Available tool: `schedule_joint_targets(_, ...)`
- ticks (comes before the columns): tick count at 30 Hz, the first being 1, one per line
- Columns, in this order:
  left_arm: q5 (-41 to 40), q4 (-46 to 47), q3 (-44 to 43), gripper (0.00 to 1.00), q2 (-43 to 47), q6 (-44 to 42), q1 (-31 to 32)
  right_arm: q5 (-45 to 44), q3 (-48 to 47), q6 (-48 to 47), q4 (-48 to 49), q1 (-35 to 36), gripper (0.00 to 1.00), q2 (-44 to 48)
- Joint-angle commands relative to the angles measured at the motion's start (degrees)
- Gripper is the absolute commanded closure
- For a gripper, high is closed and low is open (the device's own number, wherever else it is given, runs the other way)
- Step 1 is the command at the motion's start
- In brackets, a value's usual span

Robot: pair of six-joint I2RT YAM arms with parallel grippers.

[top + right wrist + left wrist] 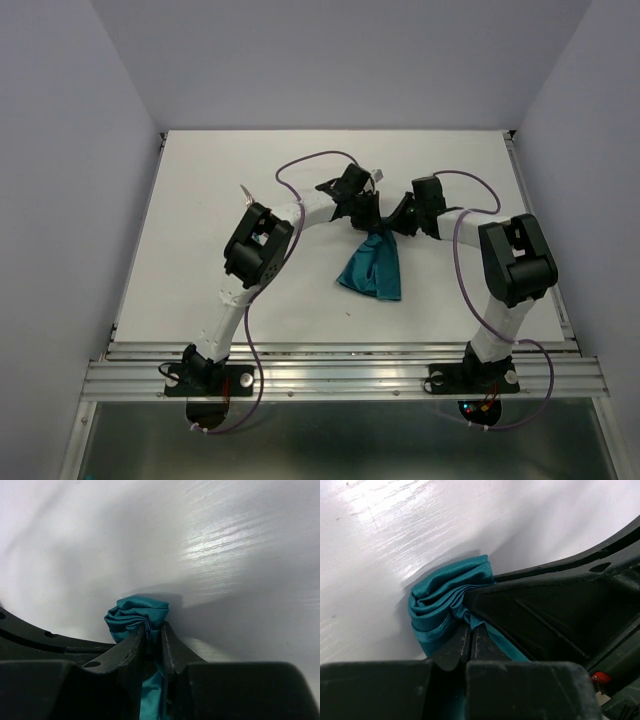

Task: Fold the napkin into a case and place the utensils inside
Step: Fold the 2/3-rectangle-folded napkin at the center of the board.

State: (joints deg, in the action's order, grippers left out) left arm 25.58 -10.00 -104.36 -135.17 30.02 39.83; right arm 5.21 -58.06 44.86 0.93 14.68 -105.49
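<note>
The teal napkin (372, 268) is bunched at its top and hangs down to the white table (200, 220) in a loose fan. Both grippers meet at that bunched top in the middle of the table. My left gripper (366, 222) is shut on the napkin (445, 597), its fingertips (470, 630) pressed together on the gathered folds. My right gripper (393, 226) pinches the same bunch from the other side; a wad of napkin (135, 612) sticks out past its tips (154, 632). A thin silvery tip (245, 192), perhaps one of the utensils, shows beside the left arm's elbow.
The table has raised rails along its left and right edges and a metal rail (340, 375) at the near side, where both arm bases are bolted. Purple cables (300, 165) loop above the arms. The right gripper's black body (560, 610) fills the right of the left wrist view.
</note>
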Motion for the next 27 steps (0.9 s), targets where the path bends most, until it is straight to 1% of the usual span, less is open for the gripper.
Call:
schedule_joint_targets(1,-0.7,-4.9,-1.2,1.0,-1.8,-3.1,0.7,-1.4,2.3,-0.6,-2.5,0.2,0.82,-0.9)
schedule_joint_targets(2,-0.8,-5.4,-1.4,1.0,-1.6,-3.5,0.7,-1.7,2.4,-0.4,-2.3,0.2,0.89,-0.9)
schedule_joint_targets(3,-0.9,-5.6,-1.5,1.0,-1.5,-3.7,0.7,-1.8,2.5,-0.2,-2.3,0.2,0.93,-0.8)
schedule_joint_targets(4,-1.0,-6.0,-1.6,1.0,-1.3,-4.3,0.7,-1.9,2.6,-0.1,-2.3,0.2,0.99,-0.8)
schedule_joint_targets(6,-1.4,-6.8,-1.8,1.0,-0.7,-4.8,0.7,-2.1,2.7,0.4,-2.3,0.2,0.99,-0.7)
schedule_joint_targets(7,-1.8,-7.2,-2.0,0.97,-0.4,-5.5,0.7,-2.3,2.7,0.5,-2.3,0.2,0.99,-0.7)
schedule_joint_targets(8,-2.6,-8.1,-2.2,0.88,0.0,-5.8,0.7,-2.7,3.0,0.9,-2.3,0.2,0.99,-0.5)
schedule_joint_targets(10,-4.0,-9.3,-2.6,0.77,1.0,-6.7,0.7,-3.5,3.3,1.4,-2.3,0.2,0.99,0.1)
schedule_joint_targets(11,-4.5,-9.9,-3.0,0.64,1.3,-7.8,0.7,-4.5,3.9,1.6,-2.3,0.2,0.99,0.5)
schedule_joint_targets(13,-5.7,-11.8,-3.2,0.49,2.7,-8.8,0.7,-4.9,4.4,2.6,-2.4,0.2,0.99,1.1)
schedule_joint_targets(14,-7.1,-12.8,-3.3,0.36,3.2,-9.8,0.7,-6.8,5.0,3.6,-2.3,0.2,0.99,1.6)
schedule_joint_targets(17,-9.4,-15.0,-3.4,0.21,5.4,-11.6,0.6,-8.0,5.7,6.1,-2.4,0.2,0.99,2.1)
schedule_joint_targets(21,-11.3,-15.8,-1.6,0.18,9.5,-12.2,0.2,-8.6,6.3,8.9,-2.2,0.2,0.99,1.9)
schedule_joint_targets(25,-12.0,-14.3,3.3,0.18,14.4,-11.8,-1.3,-7.9,5.7,10.2,-1.6,0.2,0.99,1.3)
schedule_joint_targets(27,-12.2,-13.0,7.9,0.18,17.8,-11.1,-2.7,-7.8,5.6,10.5,-1.6,0.2,0.99,1.2)
